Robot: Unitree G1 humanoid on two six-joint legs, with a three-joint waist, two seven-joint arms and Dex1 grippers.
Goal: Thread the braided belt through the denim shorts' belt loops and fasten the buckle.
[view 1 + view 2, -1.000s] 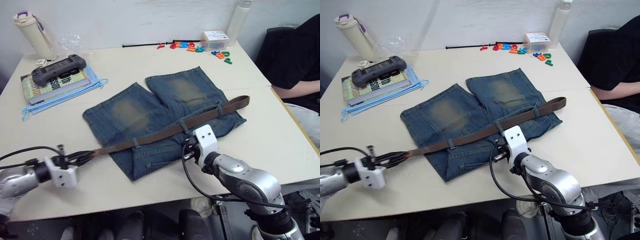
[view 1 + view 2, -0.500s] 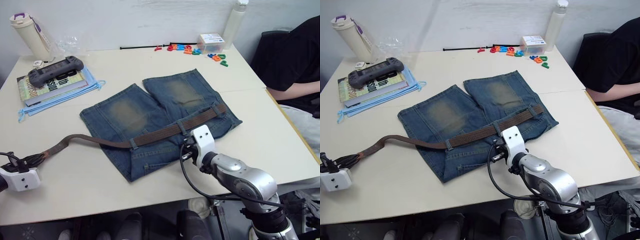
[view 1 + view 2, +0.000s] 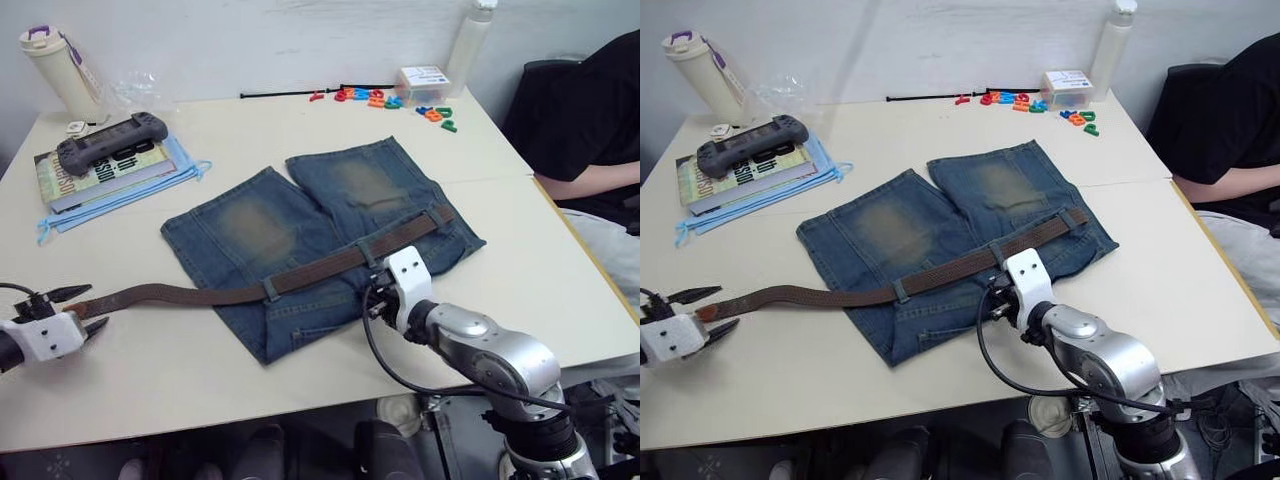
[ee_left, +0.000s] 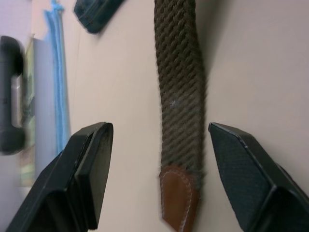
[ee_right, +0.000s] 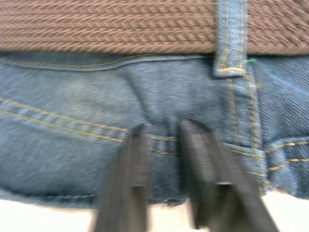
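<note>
At table's left edge, left hand (image 3: pixel 72 309) wide, straddling braided belt (image 4: pixel 179 92) tip (untouched).

An office or lab workroom: a plain beige table (image 3: pixel 300 130) against a white wall, bearing stacked books (image 3: pixel 95 175) and scattered colourful plastic letters (image 3: pixel 400 100) beside a small clear box.
</note>
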